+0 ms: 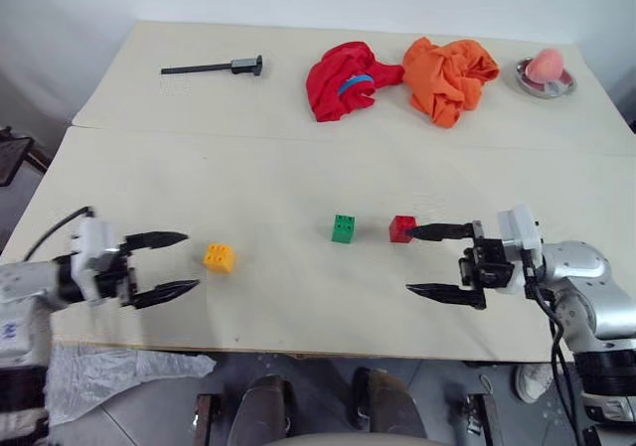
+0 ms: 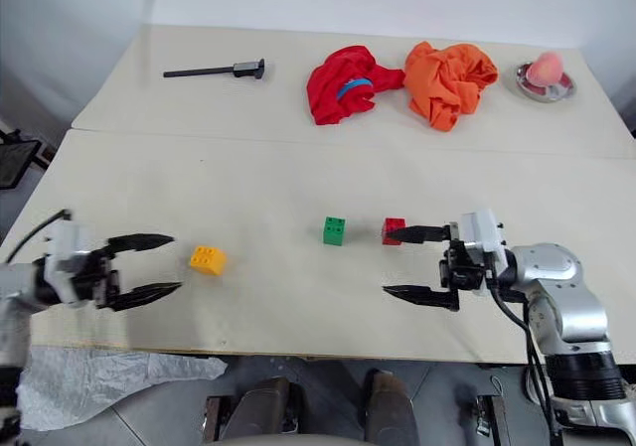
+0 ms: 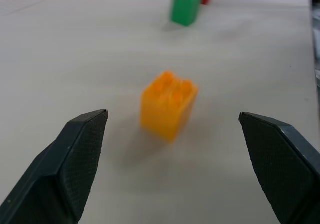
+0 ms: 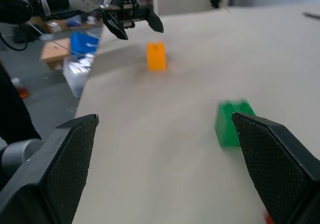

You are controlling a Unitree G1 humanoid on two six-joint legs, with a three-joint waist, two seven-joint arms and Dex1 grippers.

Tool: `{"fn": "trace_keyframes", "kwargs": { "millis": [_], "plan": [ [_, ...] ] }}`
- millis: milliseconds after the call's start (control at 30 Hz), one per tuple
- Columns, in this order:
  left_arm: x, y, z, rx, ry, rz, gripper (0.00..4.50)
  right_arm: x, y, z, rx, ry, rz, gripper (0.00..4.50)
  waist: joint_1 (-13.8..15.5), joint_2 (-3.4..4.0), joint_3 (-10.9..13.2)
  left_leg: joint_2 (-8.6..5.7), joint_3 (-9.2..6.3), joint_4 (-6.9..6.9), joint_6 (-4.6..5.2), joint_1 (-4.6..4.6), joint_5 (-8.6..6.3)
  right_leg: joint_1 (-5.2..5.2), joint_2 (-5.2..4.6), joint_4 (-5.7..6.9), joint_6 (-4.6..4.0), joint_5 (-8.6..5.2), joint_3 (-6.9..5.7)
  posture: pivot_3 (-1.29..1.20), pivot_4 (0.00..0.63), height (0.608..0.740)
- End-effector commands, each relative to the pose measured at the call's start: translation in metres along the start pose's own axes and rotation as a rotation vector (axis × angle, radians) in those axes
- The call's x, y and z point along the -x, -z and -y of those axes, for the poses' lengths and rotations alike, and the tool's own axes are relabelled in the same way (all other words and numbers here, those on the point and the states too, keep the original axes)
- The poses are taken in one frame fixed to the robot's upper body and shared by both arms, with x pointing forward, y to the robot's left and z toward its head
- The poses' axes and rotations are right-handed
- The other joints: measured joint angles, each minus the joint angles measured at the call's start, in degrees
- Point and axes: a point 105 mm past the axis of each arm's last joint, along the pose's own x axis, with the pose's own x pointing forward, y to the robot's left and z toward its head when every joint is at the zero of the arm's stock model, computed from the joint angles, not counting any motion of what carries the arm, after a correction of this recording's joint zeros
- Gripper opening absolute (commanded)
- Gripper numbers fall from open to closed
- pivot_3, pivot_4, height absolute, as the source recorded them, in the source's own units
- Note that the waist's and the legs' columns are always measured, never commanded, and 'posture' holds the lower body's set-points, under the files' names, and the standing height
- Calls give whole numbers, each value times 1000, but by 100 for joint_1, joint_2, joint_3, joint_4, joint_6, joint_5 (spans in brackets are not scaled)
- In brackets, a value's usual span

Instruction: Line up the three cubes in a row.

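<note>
Three cubes rest on the table: a yellow-orange one (image 1: 219, 257) at the left, a green one (image 1: 344, 227) in the middle and a red one (image 1: 401, 228) just to its right. My left gripper (image 1: 177, 263) is open, low over the table, a short way left of the yellow-orange cube (image 3: 167, 105), which lies ahead of its fingers and between them. My right gripper (image 1: 425, 261) is open too, pointing left, with its far fingertip (image 1: 415, 232) close beside the red cube. The green cube (image 4: 231, 122) lies just ahead of the right gripper's fingers.
At the back of the table lie a red cloth (image 1: 344, 80), an orange cloth (image 1: 447, 74), a black tool (image 1: 214, 67) and a small dish with a pink thing (image 1: 545, 74). A seam (image 1: 298, 136) runs across the table between its two halves.
</note>
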Motion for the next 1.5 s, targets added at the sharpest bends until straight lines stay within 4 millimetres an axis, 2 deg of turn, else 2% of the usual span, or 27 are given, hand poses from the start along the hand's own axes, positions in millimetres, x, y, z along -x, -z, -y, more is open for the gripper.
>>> {"fn": "trace_keyframes", "kwargs": {
  "millis": [33,133,167,233,367,467,500,533,633,700,800,867,1100,1333,1367,1400,1500],
  "plan": [
    [-11,6,-1,-31,87,-36,4450,10,-3,-1,35,29,-12,4500,-72,0,0,0,3,-2,0,0,0,-2,0,1,0,0,1,0,150,740],
    [-13,14,0,-69,169,-113,4450,13,-3,-4,39,55,-13,4500,-128,0,0,1,8,-4,-1,2,1,-5,2,1,0,0,4,0,150,740],
    [-12,14,-3,-73,169,-116,4294,14,-3,-5,40,63,-11,4500,-133,0,0,1,9,-4,-1,3,1,-5,2,1,0,0,6,0,150,740],
    [-10,10,-8,-84,164,-103,3875,16,-2,-7,40,78,-13,4500,-123,0,0,2,8,-3,-1,2,1,-6,1,1,0,0,6,0,150,740],
    [-9,8,-7,-99,211,-111,2696,20,0,-11,39,109,-19,4500,-83,0,0,1,5,0,0,-1,0,-6,-1,1,0,0,7,0,150,740],
    [-17,-4,-11,-119,217,-62,1731,23,2,-13,40,136,-23,4500,-54,0,0,-1,4,1,0,-1,0,-4,-3,1,1,1,7,0,150,740],
    [-22,-10,-15,-135,215,-40,1507,24,3,-13,38,145,-24,4500,-21,-1,0,-1,2,3,0,-2,0,-3,-3,1,1,1,6,0,150,740],
    [-28,-17,-18,-147,217,-19,1467,25,3,-14,38,152,-26,4500,-15,-1,0,-1,-1,5,0,-4,0,-2,-3,1,2,1,3,0,150,740],
    [-47,-38,-28,-174,237,41,1468,30,4,-14,39,178,-30,4500,27,-1,0,-2,0,8,0,-3,0,-1,-2,2,2,1,4,0,150,740],
    [-69,-49,-38,-190,267,46,1468,35,5,-12,42,208,-35,4500,65,-2,0,-3,1,9,0,-4,1,0,-2,2,3,2,4,0,150,740],
    [-105,-52,-49,-220,306,21,1468,43,3,-7,45,260,-24,4500,86,-2,-1,-8,1,12,3,-4,2,4,-2,0,7,4,1,0,150,740],
    [-121,-49,-51,-213,324,4,1468,45,2,-6,49,279,-17,4500,74,-3,-1,-10,2,11,4,-4,2,6,-2,-4,8,4,1,0,150,740],
    [-133,-36,-52,-214,376,-87,1468,49,3,-11,50,312,-16,4500,-78,-6,1,-4,9,-7,5,-7,3,-8,4,-10,7,4,2,0,150,740],
    [-124,-27,-54,-160,386,-138,1468,49,10,-21,31,328,-15,4500,-63,-6,1,-5,5,1,5,-8,2,-2,1,-10,9,5,3,0,150,740],
    [-123,-28,-56,-166,367,-136,2199,49,11,-21,29,329,-14,4500,-65,-6,1,-5,5,2,6,-8,2,-2,0,-9,9,5,3,0,150,740],
    [-122,-28,-57,-174,352,-134,2383,48,11,-21,28,329,-14,4500,-65,-6,1,-5,4,2,6,-7,2,-2,1,-9,9,5,3,0,150,740],
    [-118,-29,-61,-175,318,-111,3306,48,13,-21,25,331,-10,4500,-67,-6,1,-5,4,1,5,-8,2,-3,1,-8,9,5,2,0,150,740]
  ]
}}
